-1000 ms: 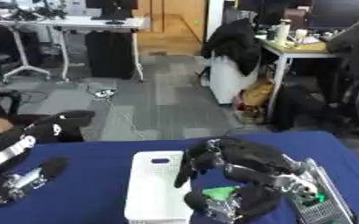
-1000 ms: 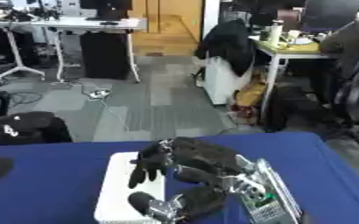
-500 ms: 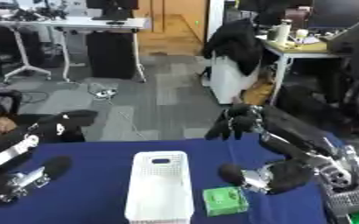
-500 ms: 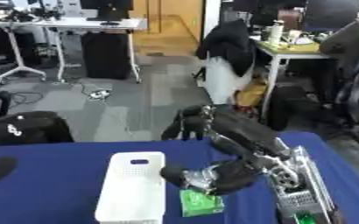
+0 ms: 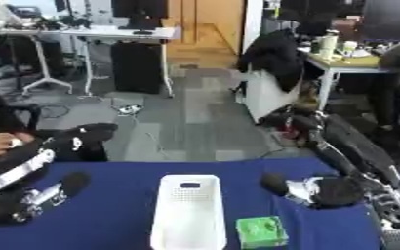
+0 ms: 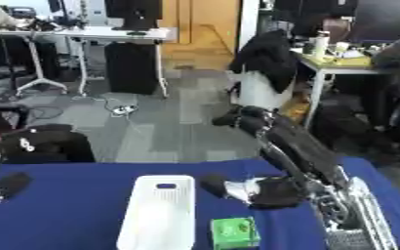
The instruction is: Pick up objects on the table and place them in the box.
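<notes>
A white slotted box (image 5: 186, 211) lies lengthwise in the middle of the blue table (image 5: 110, 219). Just right of it, near the front edge, sits a small green block (image 5: 261, 232), with nothing touching it. My right hand (image 5: 347, 150) hangs above the table's right side, fingers stretched toward the far edge and thumb (image 5: 277, 184) sticking out low toward the box. It is open and holds nothing. My left hand (image 5: 43, 196) rests open at the lower left, well away from the box.
The table's far edge runs just behind the box. Beyond it are a black box (image 5: 82, 141) on the floor at left, desks, and a chair with a dark jacket (image 5: 271, 58).
My right hand was low over the box and the green block. It has risen and swung back to the right, leaving the block on the table beside the box.
</notes>
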### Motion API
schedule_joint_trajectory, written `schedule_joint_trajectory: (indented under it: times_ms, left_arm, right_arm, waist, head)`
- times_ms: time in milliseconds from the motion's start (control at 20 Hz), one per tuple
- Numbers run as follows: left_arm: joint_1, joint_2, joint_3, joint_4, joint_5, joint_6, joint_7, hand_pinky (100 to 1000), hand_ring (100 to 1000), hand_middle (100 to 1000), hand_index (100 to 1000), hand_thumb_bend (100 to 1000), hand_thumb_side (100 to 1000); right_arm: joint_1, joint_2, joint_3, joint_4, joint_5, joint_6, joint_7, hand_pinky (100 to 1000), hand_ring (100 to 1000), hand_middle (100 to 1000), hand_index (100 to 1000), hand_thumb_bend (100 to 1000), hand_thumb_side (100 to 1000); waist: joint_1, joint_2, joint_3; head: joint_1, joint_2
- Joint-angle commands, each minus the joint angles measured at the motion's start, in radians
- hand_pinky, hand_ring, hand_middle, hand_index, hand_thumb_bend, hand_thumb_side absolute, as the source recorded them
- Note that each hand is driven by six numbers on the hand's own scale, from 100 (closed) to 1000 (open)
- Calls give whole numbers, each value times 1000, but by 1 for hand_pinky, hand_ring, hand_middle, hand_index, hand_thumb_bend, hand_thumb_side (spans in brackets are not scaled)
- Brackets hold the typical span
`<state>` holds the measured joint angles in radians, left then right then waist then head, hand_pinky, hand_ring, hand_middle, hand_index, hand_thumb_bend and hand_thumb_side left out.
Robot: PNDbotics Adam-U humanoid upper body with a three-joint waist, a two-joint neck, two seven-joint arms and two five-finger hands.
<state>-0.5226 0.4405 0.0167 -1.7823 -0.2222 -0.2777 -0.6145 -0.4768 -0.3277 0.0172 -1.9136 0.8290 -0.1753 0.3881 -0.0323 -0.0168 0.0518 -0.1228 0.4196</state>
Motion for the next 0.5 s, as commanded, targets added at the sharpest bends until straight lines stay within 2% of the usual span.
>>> schedule_joint_trajectory:
  times_ms: [50, 200, 350, 500]
  left_arm:
    - [-10, 28, 13, -4, -5, 1, 3, 855, 965, 1000, 986, 126, 1000]
    - [-10, 30, 13, 0, -7, 0, 2, 855, 965, 1000, 986, 126, 1000]
    - [-10, 31, 13, 2, -8, 0, 1, 855, 966, 1000, 986, 126, 1000]
    - [-11, 32, 12, 3, -9, -1, 1, 855, 965, 1000, 986, 126, 1000]
  right_arm:
    - [-18, -92, 19, 75, -25, 3, -58, 813, 747, 756, 870, 618, 1000]
    - [-34, -162, 49, 154, -58, -25, -94, 827, 760, 772, 883, 649, 1000]
    - [-48, -215, 74, 210, -64, -78, -102, 850, 782, 794, 891, 666, 1000]
    - [-52, -264, 92, 258, -68, -121, -109, 852, 774, 737, 911, 729, 1000]
  waist:
    - [1, -13, 1]
    - [-2, -14, 2]
    - [-4, -15, 2]
    - [-7, -17, 2]
  head:
    - [10, -17]
    - [12, -20]
    - [13, -20]
    - [14, -15]
